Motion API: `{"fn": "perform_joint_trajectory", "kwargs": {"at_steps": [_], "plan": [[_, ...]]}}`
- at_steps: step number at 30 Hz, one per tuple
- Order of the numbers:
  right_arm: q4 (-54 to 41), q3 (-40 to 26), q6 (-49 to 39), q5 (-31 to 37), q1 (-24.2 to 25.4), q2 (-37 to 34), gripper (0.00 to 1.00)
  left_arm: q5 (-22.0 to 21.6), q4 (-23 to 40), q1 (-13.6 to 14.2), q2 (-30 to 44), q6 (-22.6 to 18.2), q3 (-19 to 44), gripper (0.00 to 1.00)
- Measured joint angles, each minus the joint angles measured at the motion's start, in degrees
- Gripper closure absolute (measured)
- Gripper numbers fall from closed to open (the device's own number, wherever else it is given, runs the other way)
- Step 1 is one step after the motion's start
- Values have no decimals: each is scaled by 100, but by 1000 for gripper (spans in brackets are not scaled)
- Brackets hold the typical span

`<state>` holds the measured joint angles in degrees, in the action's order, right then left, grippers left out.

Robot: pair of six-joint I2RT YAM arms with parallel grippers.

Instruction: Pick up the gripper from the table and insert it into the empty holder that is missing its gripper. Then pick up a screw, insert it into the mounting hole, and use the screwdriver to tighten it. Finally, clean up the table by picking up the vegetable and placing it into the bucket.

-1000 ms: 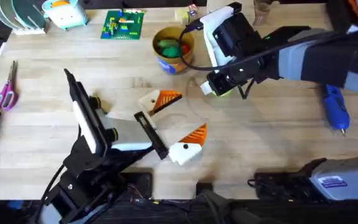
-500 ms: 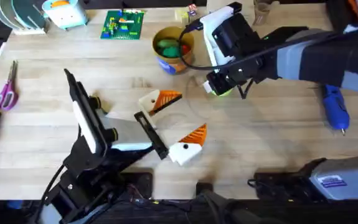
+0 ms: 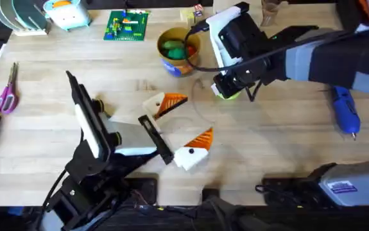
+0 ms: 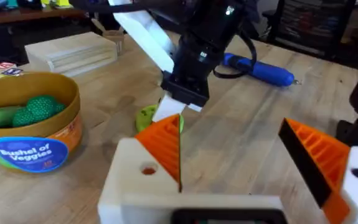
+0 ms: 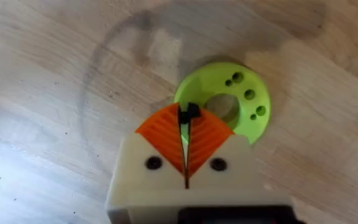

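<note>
Near the far middle of the light wooden table [image 3: 280,135], the right gripper [image 3: 226,86] hangs just above a green round disc with holes [image 5: 226,99]. Its two orange-tipped white fingers [image 5: 166,140] are pressed together, with a tiny dark object, too small to identify, pinched at their tips. Nearer the arms' bases, the left gripper [image 3: 181,128] sits low over the table with its jaws spread wide, both white finger blocks wearing ribbed orange wedge tips [image 4: 166,140]. One block shows a small round mounting hole [image 4: 148,169] in its side. Left of the right gripper stands the tan-yellow bucket [image 3: 179,50] with a blue base band, holding green vegetables [image 4: 26,112]. The blue screwdriver [image 3: 346,110] lies on the table's right side, well apart from both grippers.
</note>
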<state>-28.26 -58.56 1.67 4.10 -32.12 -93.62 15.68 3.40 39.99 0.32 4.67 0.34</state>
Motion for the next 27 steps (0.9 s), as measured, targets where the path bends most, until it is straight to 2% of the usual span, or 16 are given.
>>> {"fn": "perform_joint_trajectory", "kwargs": {"at_steps": [6,14,21,27], "plan": [[-421,-310,0,28,0,181,994,0,0,0,0,0,0,9],[-1265,-1266,2,42,-144,1093,994,0,0,0,-1,0,0,8],[-2023,-2501,2,40,-1208,1248,994,0,0,0,-1,0,0,8],[-2250,-3240,3,37,-2143,939,994,0,0,0,-2,2,0,8]]}}
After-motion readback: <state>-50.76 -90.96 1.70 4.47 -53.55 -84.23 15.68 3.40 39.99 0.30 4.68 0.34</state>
